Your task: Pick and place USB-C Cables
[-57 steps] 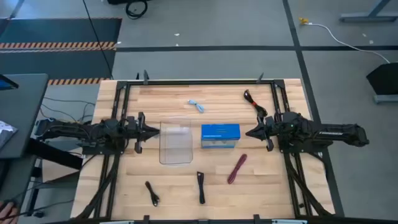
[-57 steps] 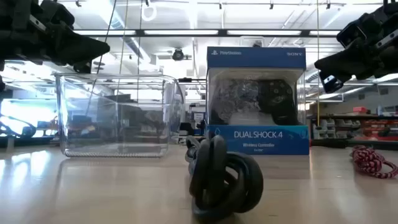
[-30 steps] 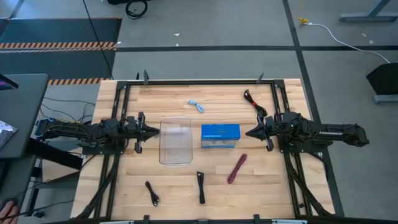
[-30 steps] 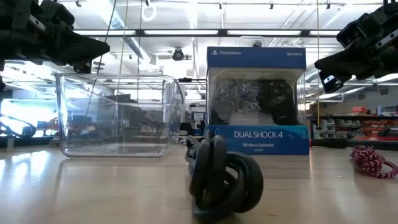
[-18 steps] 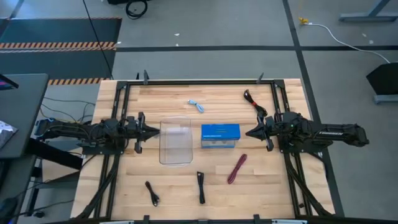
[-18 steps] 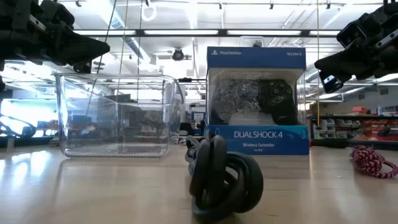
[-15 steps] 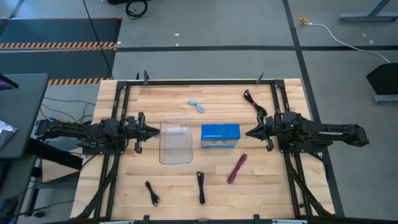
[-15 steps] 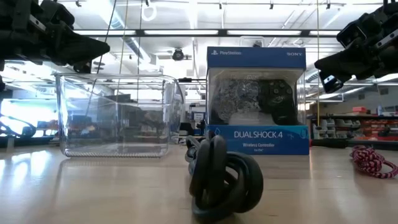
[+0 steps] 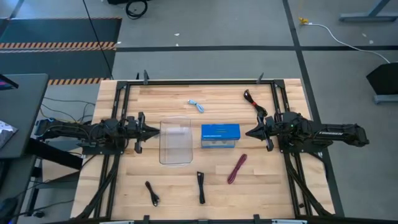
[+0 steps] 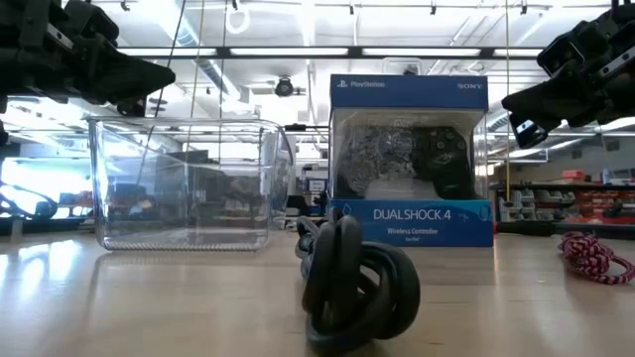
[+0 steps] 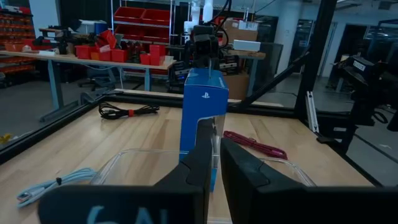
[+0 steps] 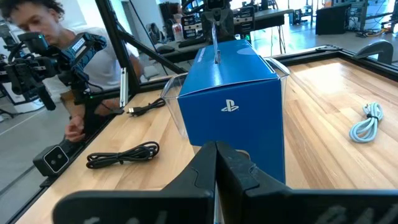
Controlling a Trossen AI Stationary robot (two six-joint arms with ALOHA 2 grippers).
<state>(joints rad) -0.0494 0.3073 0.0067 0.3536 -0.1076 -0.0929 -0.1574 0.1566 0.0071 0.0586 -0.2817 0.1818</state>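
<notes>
Five cable bundles lie flat on the wooden table. The light blue one point(image 9: 197, 106) and the black-and-red one point(image 9: 254, 101) are toward the far edge. The maroon-pink one point(image 9: 237, 168) and two black ones point(image 9: 201, 186) point(image 9: 152, 193) are toward the near edge. My left gripper point(image 9: 155, 131) hovers shut just left of the clear tray point(image 9: 175, 141). My right gripper point(image 9: 249, 132) hovers shut just right of the blue box point(image 9: 220, 135). Both are above the table and touch nothing. In the low view one black bundle point(image 10: 357, 288) fills the foreground.
The clear tray point(image 10: 184, 183) and the upright blue controller box point(image 10: 409, 164) stand side by side mid-table between the grippers. A black metal frame point(image 9: 193, 81) borders the table. A person point(image 12: 37, 37) stands beyond the table's left side in the right wrist view.
</notes>
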